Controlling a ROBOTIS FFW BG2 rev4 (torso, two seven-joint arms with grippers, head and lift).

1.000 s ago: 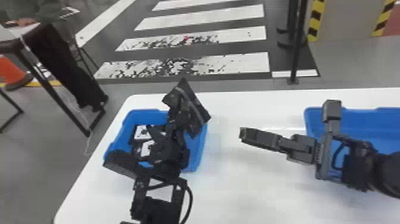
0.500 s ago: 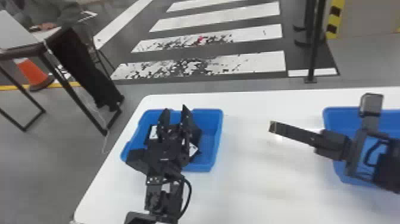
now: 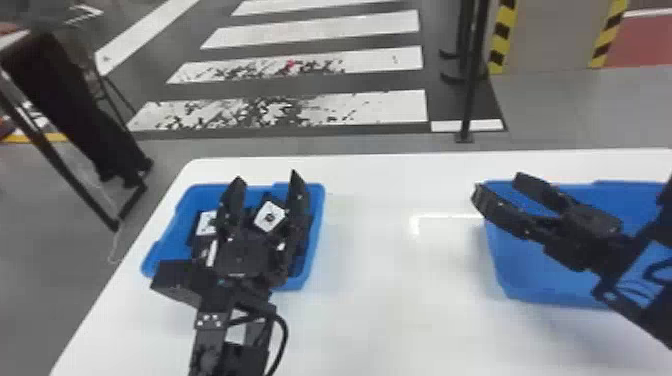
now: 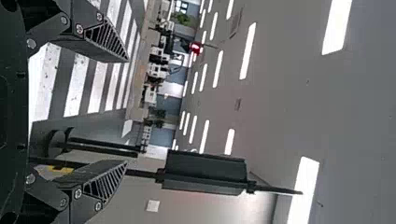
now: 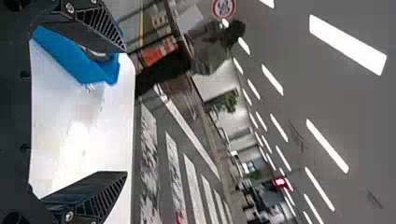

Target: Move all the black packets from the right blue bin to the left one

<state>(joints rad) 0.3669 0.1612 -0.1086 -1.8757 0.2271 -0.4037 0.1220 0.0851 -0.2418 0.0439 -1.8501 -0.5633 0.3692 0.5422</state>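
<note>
My left gripper (image 3: 267, 179), fingers wide, partly hides the black packets (image 3: 270, 216); my right gripper (image 3: 498, 186), also wide, overlaps the cut-off right bin (image 3: 525, 280). Open bench (image 3: 400, 280) separates them.

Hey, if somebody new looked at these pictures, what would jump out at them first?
Probably the two bright blue tubs, left and right, on the white table. Next, the black left pincer, spread open over the left tub with its white-patched dark packets, and the right pincer, also open, by the right tub's left edge. Behind the table, bold crosswalk stripes mark the floor.
</note>
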